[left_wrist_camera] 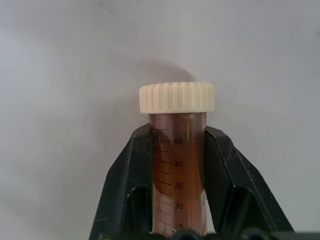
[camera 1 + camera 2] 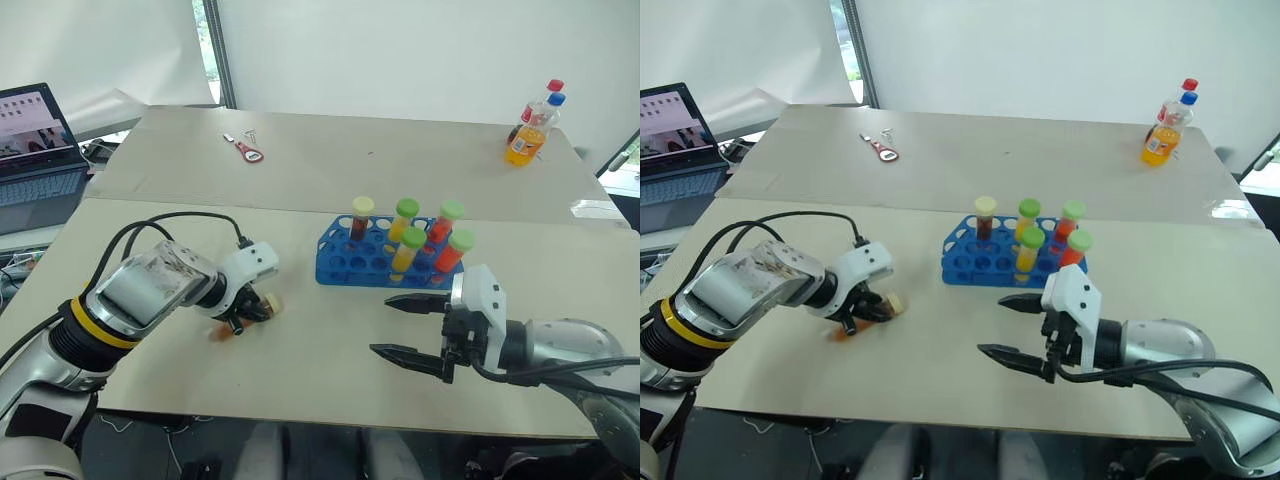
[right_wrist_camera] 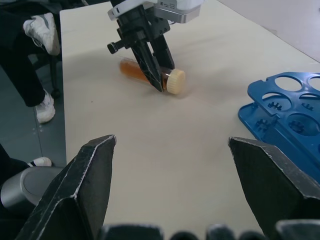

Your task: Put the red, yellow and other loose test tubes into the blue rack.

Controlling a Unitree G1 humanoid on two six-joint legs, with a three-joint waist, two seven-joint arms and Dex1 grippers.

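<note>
A loose test tube of brown liquid with a pale-yellow cap lies on its side on the cream table, left of the blue rack. My left gripper points down at it and is shut on its body just below the cap, a black finger on each side. The right wrist view shows the same tube flat on the table in that grip. Several capped tubes of red, yellow and brown liquid stand in the rack. My right gripper hovers open in front of the rack, holding nothing.
An orange soda bottle stands at the far right of the rear table. A small red tool lies at the far left there. A laptop sits off to the left. A person's shoes show beyond the table's front edge.
</note>
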